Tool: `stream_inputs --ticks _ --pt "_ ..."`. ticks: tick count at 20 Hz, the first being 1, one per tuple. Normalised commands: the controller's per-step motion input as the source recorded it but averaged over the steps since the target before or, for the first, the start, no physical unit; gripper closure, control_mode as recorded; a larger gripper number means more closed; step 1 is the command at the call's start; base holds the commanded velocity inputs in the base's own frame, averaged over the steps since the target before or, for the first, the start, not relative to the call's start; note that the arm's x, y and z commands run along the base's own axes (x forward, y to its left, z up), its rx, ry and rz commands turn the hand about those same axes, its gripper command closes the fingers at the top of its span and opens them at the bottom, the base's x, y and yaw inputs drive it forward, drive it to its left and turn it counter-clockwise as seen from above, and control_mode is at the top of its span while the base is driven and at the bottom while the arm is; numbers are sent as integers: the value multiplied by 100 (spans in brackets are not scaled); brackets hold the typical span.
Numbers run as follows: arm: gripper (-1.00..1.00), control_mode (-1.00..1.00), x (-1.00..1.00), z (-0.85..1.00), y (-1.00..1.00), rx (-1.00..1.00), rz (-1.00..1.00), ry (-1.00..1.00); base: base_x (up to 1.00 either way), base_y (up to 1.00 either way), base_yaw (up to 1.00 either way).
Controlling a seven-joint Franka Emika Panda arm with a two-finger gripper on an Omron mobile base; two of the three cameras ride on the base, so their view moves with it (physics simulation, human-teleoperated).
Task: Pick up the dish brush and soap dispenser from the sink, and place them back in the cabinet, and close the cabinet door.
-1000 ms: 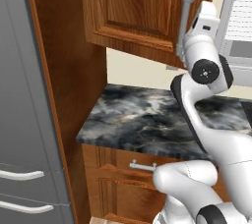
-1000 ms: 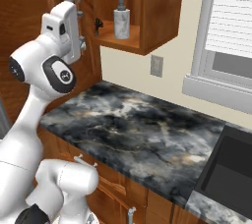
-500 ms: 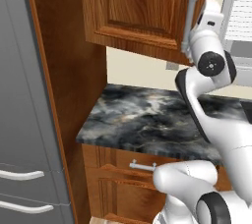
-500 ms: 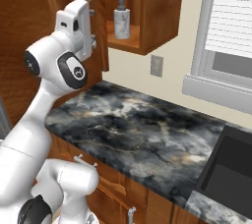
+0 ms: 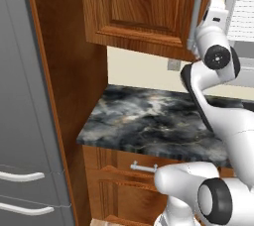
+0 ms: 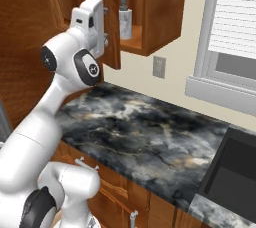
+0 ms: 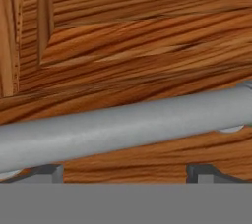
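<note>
— So, how is the white jointed arm posed?

— Raised high. In the left base view it climbs from the lower right of the frame, bends at a dark joint and ends with its hand at the upper right, against the long vertical grey bar handle (image 5: pixel 198 14) of the reddish-brown raised-panel cabinet door (image 5: pixel 144 7). In the right base view the same arm rises from the lower left, and its two-finger gripper (image 6: pixel 104 32) sits at the upper left, pressed up to the door's edge (image 6: pixel 112 27).

— And the jaws?

— Spread wide. In the hand view the two small dark fingertips (image 7: pixel 49 173) stand far apart at the bottom, one lower left and one lower right, with the grey bar (image 7: pixel 123 127) running across the frame just above them. The bar runs past both tips; whether either tip touches it I cannot tell.

— Where is the door relative to the hand?

— Directly ahead of it. Wood grain of the door panel (image 7: pixel 147 46) covers the upper part of the hand view, behind the bar. The door stands open: in the right base view it is seen edge-on at upper left, with the reddish-brown wooden wall cabinet (image 6: pixel 160 12) open to its right.

— Anything inside?

— A small white cylindrical soap dispenser with a dark grey pump top (image 6: pixel 125 19) stands upright on the cabinet's wooden shelf, just right of the gripper in that frame.

— And lower down?

— Grey-black marbled countertop (image 6: pixel 150 132) fills the middle, and the black rectangular recessed sink (image 6: pixel 232 177) shows at the lower right edge.
</note>
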Motion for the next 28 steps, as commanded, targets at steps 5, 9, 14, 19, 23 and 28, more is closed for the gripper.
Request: stream_inputs --ticks 5,9,14,19,23,28 --pt "-100 -100 29 0 -22 0 0 0 0 0 0" --pt "-100 -100 32 0 -18 0 0 0 0 0 0" --pt "-100 -100 30 0 -17 0 0 0 0 0 0" --pt "-100 -100 28 0 -16 0 0 0 0 0 0" --pt "-100 -100 28 0 -17 0 0 0 0 0 0" --pt "-100 -100 23 0 -19 0 0 0 0 0 0"
